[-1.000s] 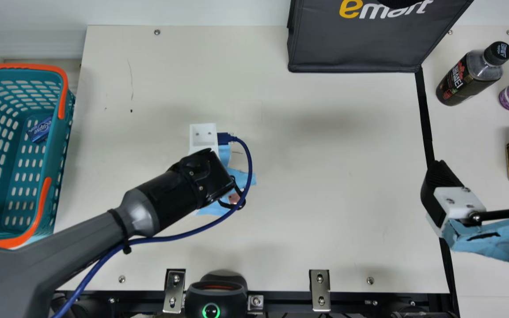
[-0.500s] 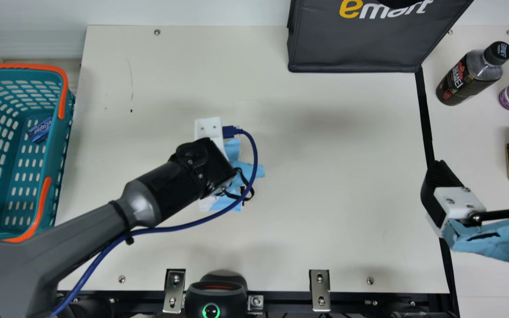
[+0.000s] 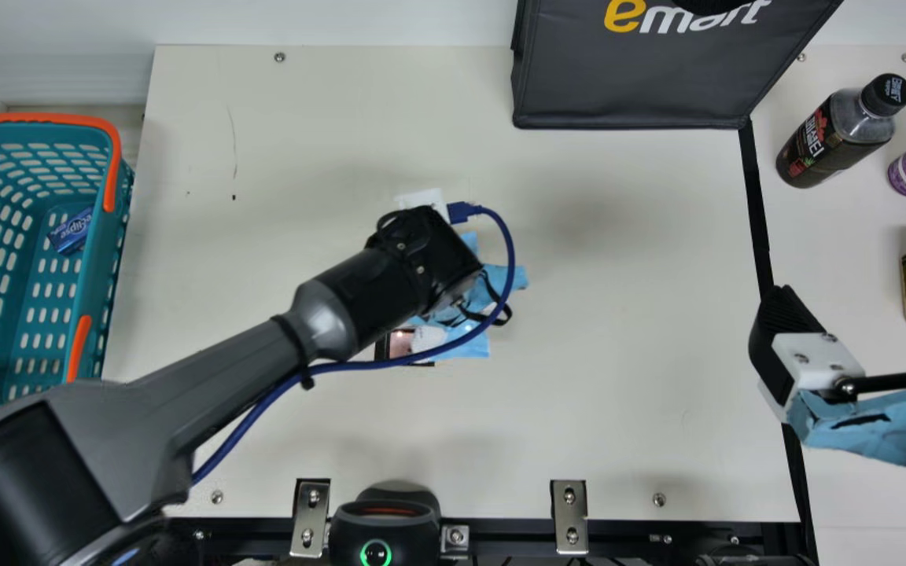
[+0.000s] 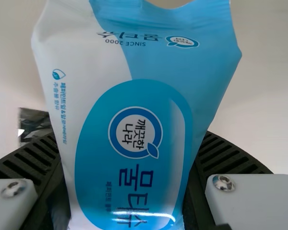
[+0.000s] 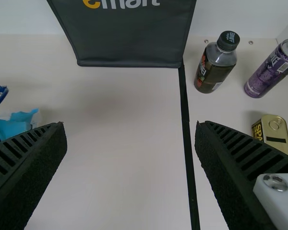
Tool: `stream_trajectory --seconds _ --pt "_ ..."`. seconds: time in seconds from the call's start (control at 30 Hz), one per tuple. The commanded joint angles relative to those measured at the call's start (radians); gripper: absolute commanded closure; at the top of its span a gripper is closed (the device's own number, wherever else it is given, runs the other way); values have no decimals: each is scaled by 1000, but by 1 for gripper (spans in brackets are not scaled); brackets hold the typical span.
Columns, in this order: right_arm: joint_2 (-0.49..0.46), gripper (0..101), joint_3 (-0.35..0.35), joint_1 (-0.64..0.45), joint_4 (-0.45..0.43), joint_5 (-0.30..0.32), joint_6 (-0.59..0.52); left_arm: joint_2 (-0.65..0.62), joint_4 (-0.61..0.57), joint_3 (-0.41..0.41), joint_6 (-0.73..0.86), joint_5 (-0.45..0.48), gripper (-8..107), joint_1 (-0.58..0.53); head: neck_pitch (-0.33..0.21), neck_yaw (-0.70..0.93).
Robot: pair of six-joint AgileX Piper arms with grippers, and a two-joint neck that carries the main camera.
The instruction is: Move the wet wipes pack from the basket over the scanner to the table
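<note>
Wet wipes pack (image 4: 129, 120) is clasped in your left claw (image 3: 465, 303), over the table (image 3: 618, 393). Your right claw (image 3: 862, 310) gapes wide at right, holding nothing.

i see free room over the table (image 3: 626, 346) between my left arm (image 3: 217, 346) and my right gripper (image 3: 862, 306). the dark bag (image 3: 642, 86) blocks the far edge; the scanner (image 3: 382, 519) and basket (image 3: 36, 119) obstruct near and left.
</note>
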Motion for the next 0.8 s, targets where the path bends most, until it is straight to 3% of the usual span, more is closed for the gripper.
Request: stream_trajectory --seconds 0.0,0.17,0.43,0.77 --pt "0 6 0 0 0 0 0 40 -5 -72 -3 10 107 -2 -30 0" --pt "0 6 0 0 0 0 0 119 -18 -175 -12 38 107 -4 -30 0" --pt "0 6 0 0 0 -1 0 207 -64 -285 -17 61 80 5 -30 0" --pt "0 6 0 0 0 -1 0 241 -100 -326 -9 62 47 9 -30 0"
